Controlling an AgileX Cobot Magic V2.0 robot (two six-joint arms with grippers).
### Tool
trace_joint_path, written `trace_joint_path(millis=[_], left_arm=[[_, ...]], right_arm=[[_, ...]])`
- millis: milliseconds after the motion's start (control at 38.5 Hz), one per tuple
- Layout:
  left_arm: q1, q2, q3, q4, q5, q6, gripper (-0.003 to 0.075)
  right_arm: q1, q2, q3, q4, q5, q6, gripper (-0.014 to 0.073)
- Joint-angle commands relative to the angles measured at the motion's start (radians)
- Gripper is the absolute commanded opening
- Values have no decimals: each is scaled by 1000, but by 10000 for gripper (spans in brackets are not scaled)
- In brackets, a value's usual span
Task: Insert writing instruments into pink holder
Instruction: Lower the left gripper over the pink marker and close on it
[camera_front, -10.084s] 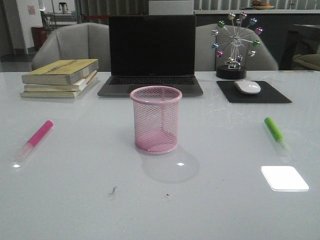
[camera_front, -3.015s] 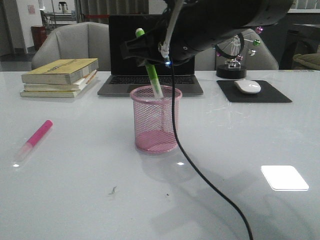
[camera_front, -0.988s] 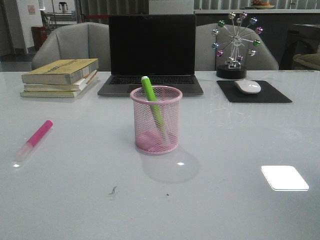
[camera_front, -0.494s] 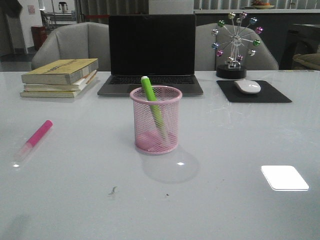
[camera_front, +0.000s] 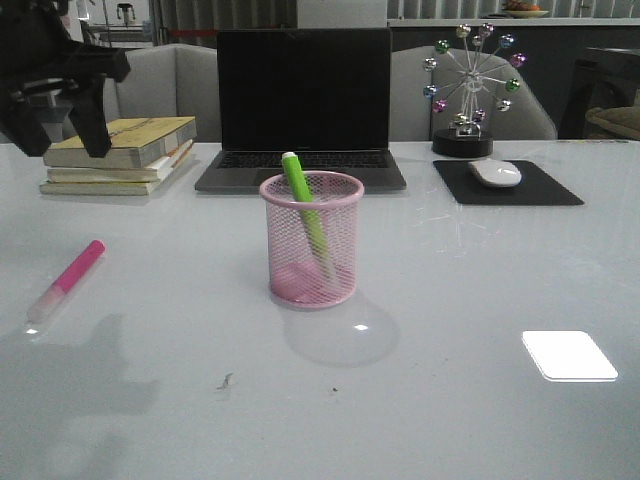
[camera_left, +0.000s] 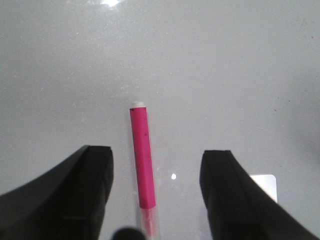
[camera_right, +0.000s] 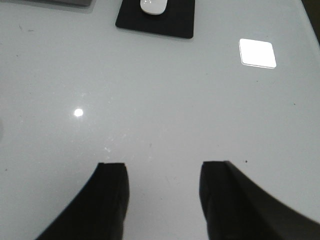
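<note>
Glossy white table spans the frame: green marker leans inside the pink holder at centre, pink marker lies flat at lower left. Left gripper hangs upper left, fingers spread — the slick round barrel could roll off a skewed pinch. Right gripper gapes, empty.

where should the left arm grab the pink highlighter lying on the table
Grip the pink highlighter mid-barrel, coming straight down from above. It lies flat, with its long axis running between the open jaws of the left gripper, so they would close across its narrow width.
</note>
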Motion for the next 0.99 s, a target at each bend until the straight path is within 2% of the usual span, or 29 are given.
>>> trace_joint_path(millis=[0, 494, 962], left_arm=[[-7, -3, -61, -8, -4, -18, 447], [-7, 134, -68, -8, 13, -30, 447], [-7, 205, -68, -5, 1, -30, 447]], right_arm=[[-6, -5, -28, -43, -38, -8, 444], [-6, -5, -28, -73, -26, -1, 444], [-6, -5, -28, 31, -26, 1, 444]])
